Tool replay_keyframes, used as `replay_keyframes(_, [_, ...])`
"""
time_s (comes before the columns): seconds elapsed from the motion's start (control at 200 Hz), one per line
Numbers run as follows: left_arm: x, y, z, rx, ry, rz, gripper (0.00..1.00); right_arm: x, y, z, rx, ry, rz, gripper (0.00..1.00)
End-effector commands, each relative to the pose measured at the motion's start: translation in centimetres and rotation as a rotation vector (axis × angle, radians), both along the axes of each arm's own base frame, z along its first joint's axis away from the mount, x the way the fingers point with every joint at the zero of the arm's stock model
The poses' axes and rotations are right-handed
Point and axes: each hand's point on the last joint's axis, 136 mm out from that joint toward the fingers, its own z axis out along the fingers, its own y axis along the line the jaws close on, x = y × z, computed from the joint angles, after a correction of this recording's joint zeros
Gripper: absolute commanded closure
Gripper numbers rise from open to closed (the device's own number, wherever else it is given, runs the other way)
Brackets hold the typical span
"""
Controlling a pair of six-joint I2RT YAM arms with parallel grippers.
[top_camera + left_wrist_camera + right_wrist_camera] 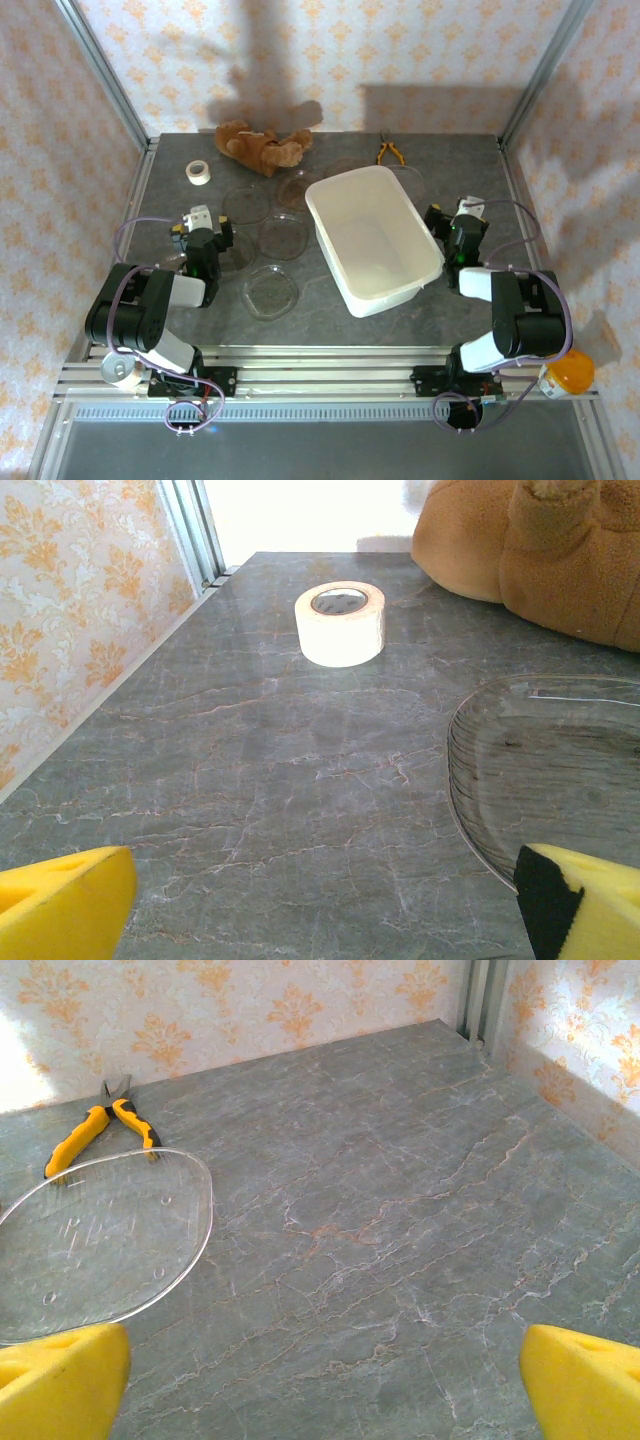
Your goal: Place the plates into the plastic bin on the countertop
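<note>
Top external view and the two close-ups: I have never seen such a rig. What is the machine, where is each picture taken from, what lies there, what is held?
Two robot arms are bolted at the near edge of a grey countertop. The overhead picture looks down from behind them; the other two come from a camera on each wrist, whose yellow pads are that arm's own fingers. The left gripper and right gripper are both open, holding nothing. On the surface: an empty white plastic bin, clear plates beside it, a tape roll, a plush toy, pliers.
</note>
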Motion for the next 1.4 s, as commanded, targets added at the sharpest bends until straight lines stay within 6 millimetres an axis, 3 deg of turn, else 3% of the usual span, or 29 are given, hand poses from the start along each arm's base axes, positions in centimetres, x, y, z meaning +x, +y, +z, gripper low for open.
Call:
replay_keyframes(0.0, [0.6, 0.2, 1.0, -0.004, -0.035, 0.007, 0.00, -0.5, 0.3, -2.6, -0.014, 0.082, 0.009, 0.01])
replay_keyframes(0.125, [0.6, 0.3, 1.0, -0.008, -0.037, 0.008, 0.00, -0.9, -0.5, -2.0, -0.013, 0.061, -0.038, 0.01])
replay_keyframes(0.295, [-0.1, 0.0, 2.0, -0.006, -0.050, -0.016, 0.00, -2.2, -1.3, 1.1, -0.024, 0.043, -0.084, 0.01])
replay_keyframes(0.43, [-0.8, -0.2, 3.9, -0.008, -0.073, -0.029, 0.00, -3.9, -1.9, 3.0, -0.019, 0.073, -0.129, 0.01])
replay_keyframes(0.615, [-1.5, 0.0, 7.4, -0.070, -0.071, -0.003, 0.00, -6.7, -2.6, 7.1, -0.019, 0.091, -0.171, 0.01])
replay_keyframes(0.716, [-2.1, -0.4, 8.7, -0.167, -0.003, 0.011, 0.02, -7.2, -2.2, 9.8, -0.030, 0.103, -0.141, 0.00])
replay_keyframes(1.056, [-3.6, -4.6, 7.4, -0.370, 0.304, -0.012, 0.14, -4.3, 2.1, 13.4, 0.058, 0.239, 0.095, 0.11])
replay_keyframes(1.286, [-4.8, -8.4, 5.5, -0.456, 0.536, 0.012, 0.22, -2.8, 3.6, 15.2, 0.084, 0.252, 0.184, 0.13])
replay_keyframes(1.396, [-4.5, -10.5, 4.1, -0.501, 0.625, 0.000, 0.23, -2.0, 4.2, 14.5, 0.100, 0.289, 0.213, 0.15])
